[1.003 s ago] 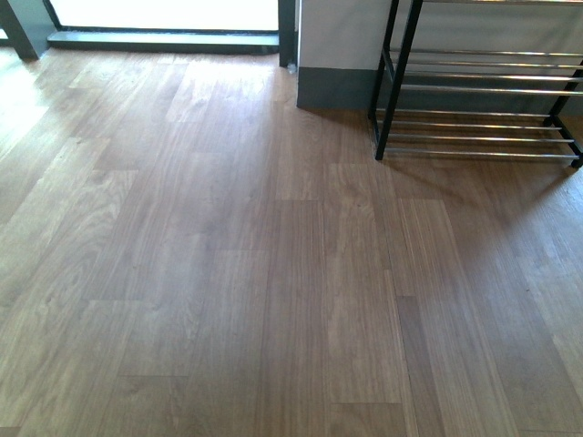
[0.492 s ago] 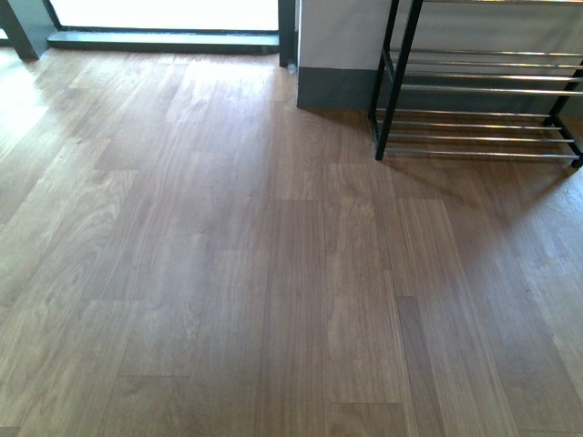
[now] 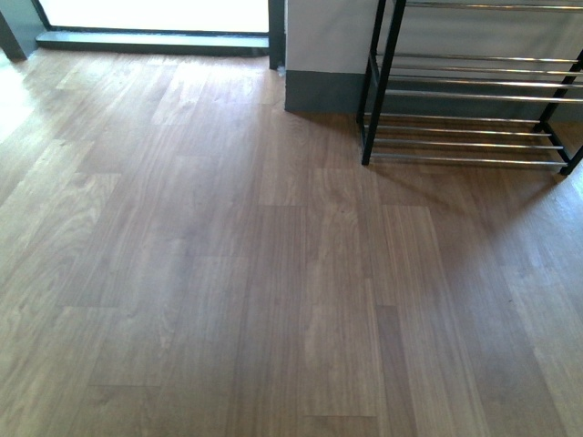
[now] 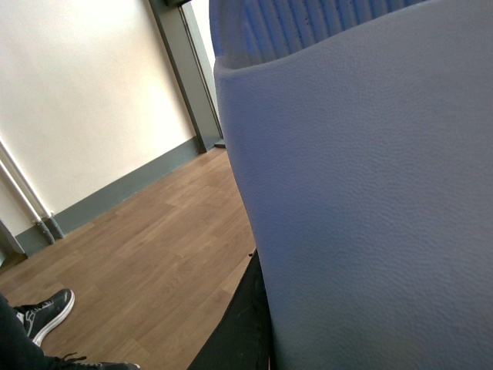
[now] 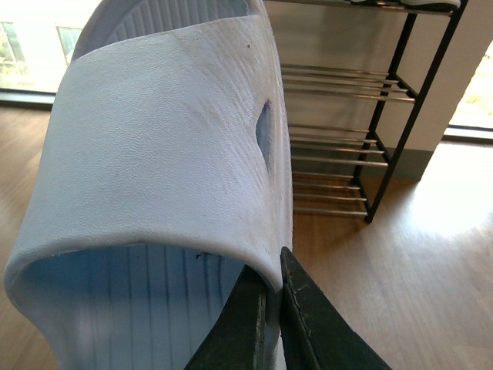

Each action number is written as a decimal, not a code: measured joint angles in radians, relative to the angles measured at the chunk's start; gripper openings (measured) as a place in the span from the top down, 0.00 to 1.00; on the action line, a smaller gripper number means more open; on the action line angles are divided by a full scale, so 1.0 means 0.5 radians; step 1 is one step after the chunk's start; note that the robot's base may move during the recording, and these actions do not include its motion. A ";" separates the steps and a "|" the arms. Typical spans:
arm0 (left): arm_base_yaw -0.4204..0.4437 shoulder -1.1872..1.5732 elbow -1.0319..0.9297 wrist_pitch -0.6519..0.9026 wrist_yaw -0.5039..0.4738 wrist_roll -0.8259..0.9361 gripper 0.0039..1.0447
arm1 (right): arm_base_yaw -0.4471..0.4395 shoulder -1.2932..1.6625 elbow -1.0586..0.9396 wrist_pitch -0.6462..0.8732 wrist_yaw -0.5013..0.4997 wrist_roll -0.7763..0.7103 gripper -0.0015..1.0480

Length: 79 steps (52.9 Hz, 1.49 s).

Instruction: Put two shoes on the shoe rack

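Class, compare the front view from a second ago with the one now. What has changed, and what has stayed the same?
The whole scene slid slightly leftward: the shoe rack and the grey skirting sit further left, so the camera itself seems to have shifted. Nothing was visibly taken or let go. The wooden floor stays bare, no arm or shoe in that view.

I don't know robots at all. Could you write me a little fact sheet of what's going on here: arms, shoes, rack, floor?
left gripper: seems to hold a pale blue sandal, which fills its camera view
right gripper: pinching the strap edge of a second sandal
shoe rack: ahead and to the right, against the wall; lower tiers show no shoes
floor: wooden planks
bystander: a dark sneaker on the floor
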 joint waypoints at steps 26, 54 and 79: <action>-0.001 0.003 -0.001 0.000 0.008 0.000 0.98 | 0.000 -0.002 0.000 -0.002 0.010 0.000 0.98; -0.001 0.001 -0.001 0.000 0.005 0.000 0.98 | 0.001 -0.005 0.000 -0.002 0.005 0.000 0.98; -0.001 0.008 -0.001 0.000 0.010 0.001 0.98 | 0.001 -0.004 -0.001 -0.002 0.011 0.000 0.98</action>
